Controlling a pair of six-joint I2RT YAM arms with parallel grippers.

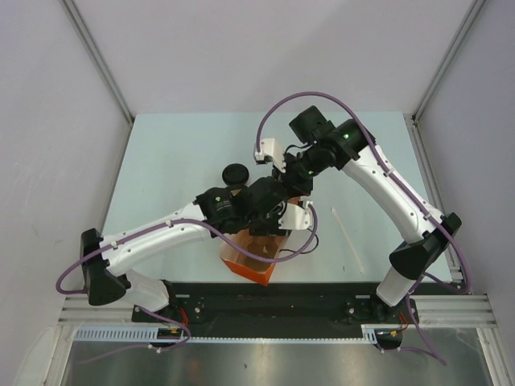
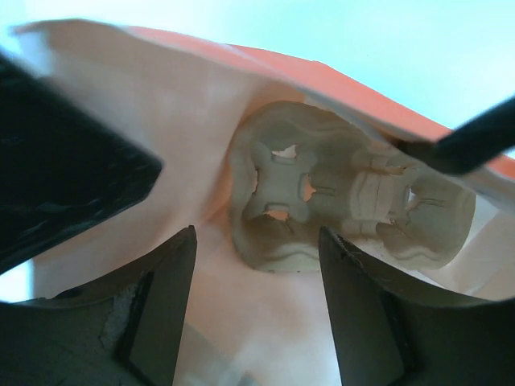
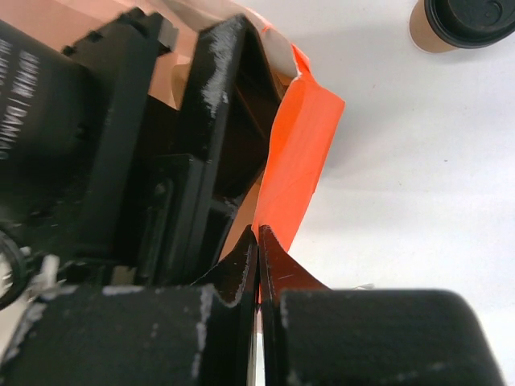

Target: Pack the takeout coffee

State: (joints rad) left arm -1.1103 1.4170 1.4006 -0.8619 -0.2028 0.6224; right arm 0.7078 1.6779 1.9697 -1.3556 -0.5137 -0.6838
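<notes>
The takeout coffee (image 1: 235, 173), a tan paper cup with a black lid, stands on the table behind the arms; it also shows at the top right of the right wrist view (image 3: 463, 22). No gripper holds it. The orange paper bag (image 1: 256, 257) stands upright near the front edge. My left gripper (image 2: 257, 297) is open and empty, reaching into the bag's mouth above a pale pulp cup carrier (image 2: 346, 201) on the bag's floor. My right gripper (image 3: 258, 241) is shut on the bag's orange rim (image 3: 302, 153), at its far side.
A black cable on the left wrist loops out to the right of the bag. The left arm's black wrist (image 3: 121, 161) sits close beside the right gripper. White walls enclose the table (image 1: 177, 153) at left, right and back.
</notes>
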